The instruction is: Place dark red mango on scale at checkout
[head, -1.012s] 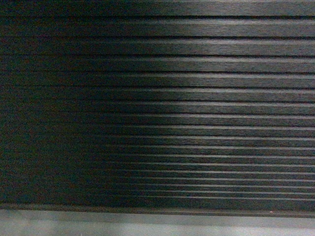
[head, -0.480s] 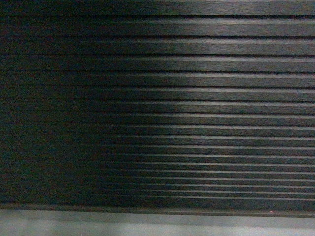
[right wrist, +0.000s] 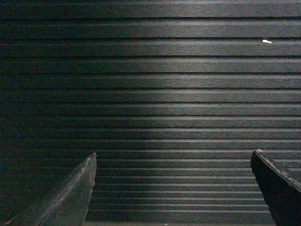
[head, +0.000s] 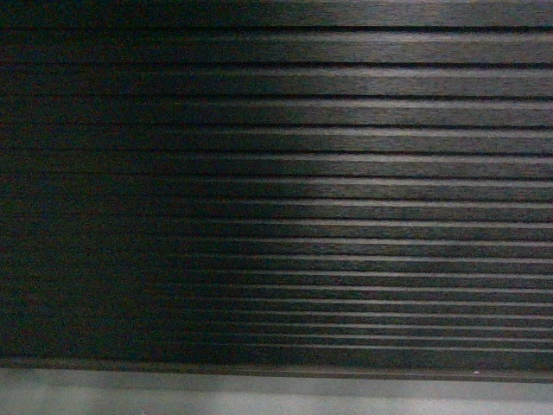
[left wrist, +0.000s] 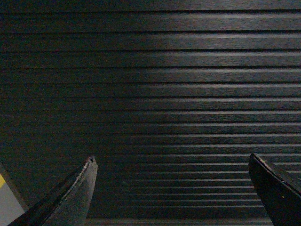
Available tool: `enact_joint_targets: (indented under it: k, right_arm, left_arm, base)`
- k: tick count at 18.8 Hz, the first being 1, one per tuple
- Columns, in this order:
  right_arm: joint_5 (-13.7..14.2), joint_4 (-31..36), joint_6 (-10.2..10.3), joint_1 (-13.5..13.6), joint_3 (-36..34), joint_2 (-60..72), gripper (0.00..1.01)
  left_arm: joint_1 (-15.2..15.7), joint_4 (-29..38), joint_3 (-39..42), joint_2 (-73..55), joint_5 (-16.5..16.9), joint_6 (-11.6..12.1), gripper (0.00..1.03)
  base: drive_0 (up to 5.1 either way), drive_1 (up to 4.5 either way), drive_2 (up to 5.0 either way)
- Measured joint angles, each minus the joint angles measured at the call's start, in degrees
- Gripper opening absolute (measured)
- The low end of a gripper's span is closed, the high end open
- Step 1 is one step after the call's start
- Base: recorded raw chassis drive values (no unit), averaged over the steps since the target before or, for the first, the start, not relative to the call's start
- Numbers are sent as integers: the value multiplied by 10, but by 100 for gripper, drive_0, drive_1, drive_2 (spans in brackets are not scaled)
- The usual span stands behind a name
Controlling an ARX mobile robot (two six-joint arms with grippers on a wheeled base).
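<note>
Checkout (head: 346,173) ribbed dark front fills all our views, grey plinth (head: 276,393) below. Left gripper (left wrist: 171,162) spread wide, empty. Right gripper (right wrist: 173,157) likewise. Small white speck (right wrist: 266,41) far right. We see no mango, no scale.

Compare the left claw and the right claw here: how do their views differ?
The left claw has a pale grey and yellow patch at the lower left of its view; the right claw shows none. The right claw's view has a small white speck on the ribbed counter front; the left claw's does not. Both are open, empty, and face the dark ribs.
</note>
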State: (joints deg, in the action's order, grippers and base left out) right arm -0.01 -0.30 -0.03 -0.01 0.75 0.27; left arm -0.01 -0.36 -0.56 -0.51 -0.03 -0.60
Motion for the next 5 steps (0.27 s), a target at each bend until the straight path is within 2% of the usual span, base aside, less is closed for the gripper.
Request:
enact_joint_targets:
  k: [5]
  right_arm:
    - [0,0,0,0,0,0,98]
  left_arm:
    - [0,0,0,0,0,0,98]
  base:
    - [0,0,0]
